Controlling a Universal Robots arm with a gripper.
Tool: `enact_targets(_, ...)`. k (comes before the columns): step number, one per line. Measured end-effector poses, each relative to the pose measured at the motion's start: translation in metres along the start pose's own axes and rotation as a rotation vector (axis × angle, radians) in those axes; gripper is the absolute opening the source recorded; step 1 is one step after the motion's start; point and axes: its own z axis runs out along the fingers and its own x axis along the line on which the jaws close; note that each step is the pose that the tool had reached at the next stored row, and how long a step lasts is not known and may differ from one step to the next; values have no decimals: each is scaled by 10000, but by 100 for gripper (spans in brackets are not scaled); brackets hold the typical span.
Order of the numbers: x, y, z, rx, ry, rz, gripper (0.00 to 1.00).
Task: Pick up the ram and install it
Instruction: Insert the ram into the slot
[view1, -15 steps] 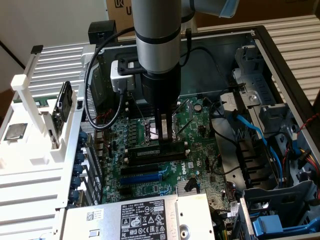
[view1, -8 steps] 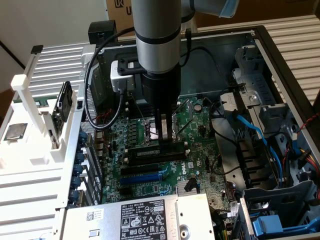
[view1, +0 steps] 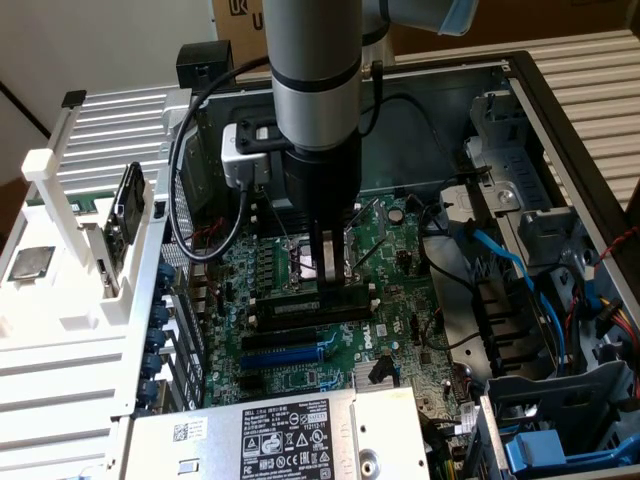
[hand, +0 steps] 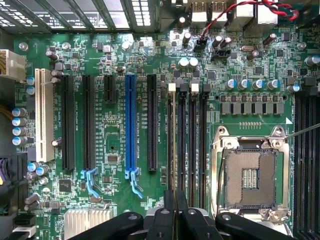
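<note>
PC case (view1: 560, 120) open, motherboard (hand: 115, 125) face up. Ram (view1: 300, 306) on edge along the memory slots (hand: 192, 140), btwn CPU socket (hand: 249, 177) & blue slot (hand: 130, 120); seating depth unclear. Hand (view1: 326, 280) looks pinched on its top edge, fingers nearly together. To do well: keep stick vertical & parallel w/ slot, notch matched, end clips (hand: 172, 86) open, press straight down, even force.
</note>
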Motion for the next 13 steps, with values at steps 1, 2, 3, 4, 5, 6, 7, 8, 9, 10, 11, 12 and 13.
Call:
enact_targets(1,0,0,2,0,0,0,12)
enact_targets(2,0,0,4,0,0,0,12)
enact_targets(3,0,0,11,1,-1,0,12)
enact_targets(4,0,0,16,1,-1,0,12)
enact_targets(5,0,0,20,0,0,0,12)
enact_targets(6,0,0,25,0,-1,0,12)
enact_targets(7,0,0,29,0,0,0,12)
enact_targets(8,0,1,33,0,1,0,12)
enact_targets(9,0,1,37,0,1,0,12)
enact_targets(10,0,1,39,-1,2,0,12)
enact_targets(11,0,1,41,-1,2,0,12)
enact_targets(12,0,1,42,-1,2,0,12)
enact_targets(13,0,1,43,-1,2,0,12)
